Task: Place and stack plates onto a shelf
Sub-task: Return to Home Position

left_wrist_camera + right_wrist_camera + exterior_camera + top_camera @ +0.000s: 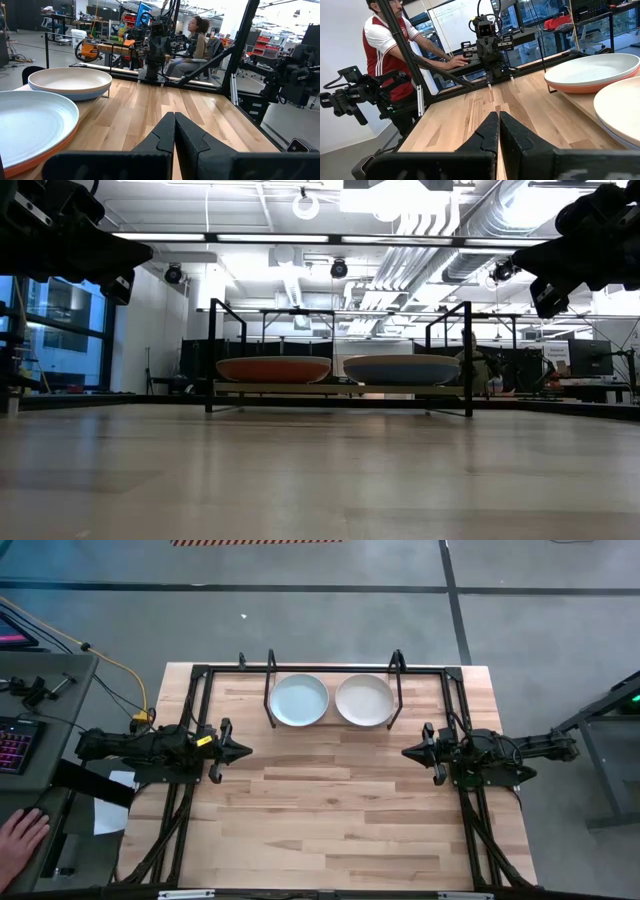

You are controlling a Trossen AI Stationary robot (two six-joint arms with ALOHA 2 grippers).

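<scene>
The black rod shelf (268,690) stands at the table's far edge with two stacks of plates on it. On its left the pale green plate (299,700) lies on the red plate (273,369). On its right the cream-white plate (364,700) lies on the blue plate (401,369). My left gripper (248,751) is shut and empty above the table's left side, pointing right. My right gripper (405,752) is shut and empty above the right side, pointing left. Both are nearer than the shelf and well apart from it.
A larger black frame (195,690) edges the table. A person's hand (20,835) rests at a desk left of the table, and that person (385,35) stands there. Another person (195,40) sits beyond the right side. Bare wood (330,810) lies between the grippers.
</scene>
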